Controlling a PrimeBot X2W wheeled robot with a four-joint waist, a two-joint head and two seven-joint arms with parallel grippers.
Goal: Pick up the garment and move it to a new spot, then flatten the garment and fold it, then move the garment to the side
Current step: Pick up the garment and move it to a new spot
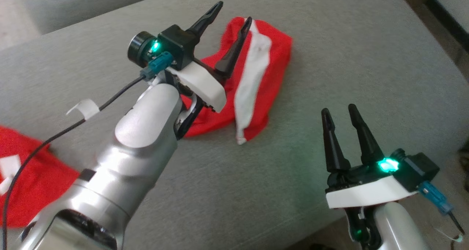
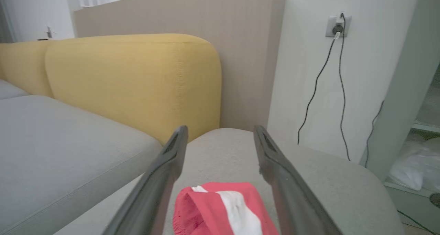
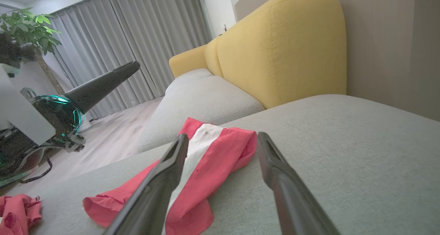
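1. We are seeing the garment (image 1: 263, 70) lying on the grey cushion (image 1: 366, 59), under our released left hand (image 1: 234, 11).
2. Our right hand (image 1: 338, 109), also released, is hovering near-right.
3. Another red cloth (image 1: 33, 176) is lying near-left.

A grey sofa seat (image 1: 329, 41), yellow backrest (image 2: 130, 80), grey curtains (image 3: 137, 39) and pale wood floor (image 3: 113, 138).

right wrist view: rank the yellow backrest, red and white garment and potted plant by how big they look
1. yellow backrest
2. red and white garment, close to the camera, so it looks big
3. potted plant, far off, so its true size is unsure
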